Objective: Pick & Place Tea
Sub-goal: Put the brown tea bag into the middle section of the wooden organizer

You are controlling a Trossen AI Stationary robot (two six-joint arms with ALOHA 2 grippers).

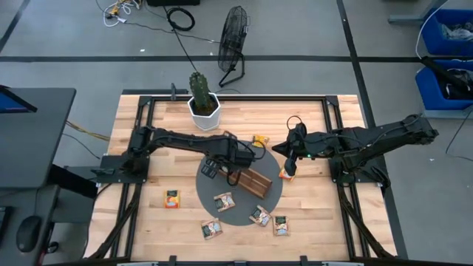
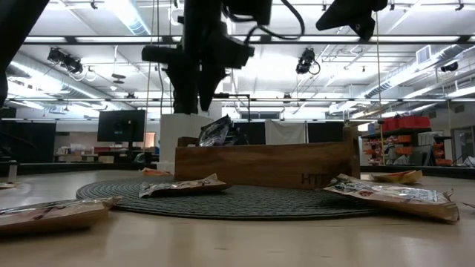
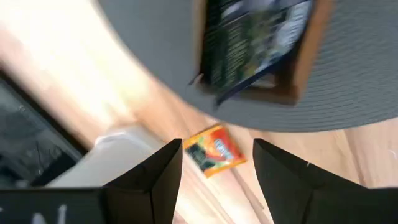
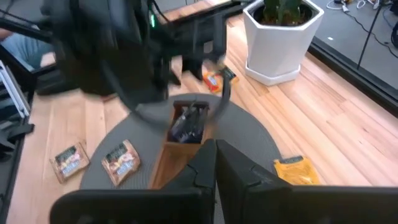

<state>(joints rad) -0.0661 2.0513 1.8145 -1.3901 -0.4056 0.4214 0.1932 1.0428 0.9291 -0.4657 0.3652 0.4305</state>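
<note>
My left hand [image 1: 238, 157] hovers with its fingers apart and empty over the far end of the wooden tray [image 1: 255, 181], where a dark tea packet [image 3: 252, 43] sits in the end compartment. My right hand [image 1: 290, 154] waits, fingers together, just right of the round grey mat [image 1: 214, 185]. Other tea packets [image 1: 224, 201] lie on the mat and the bench [image 1: 148, 214], 1 orange packet [image 3: 214, 150] beyond the mat near the cactus pot [image 1: 205, 112].
</note>
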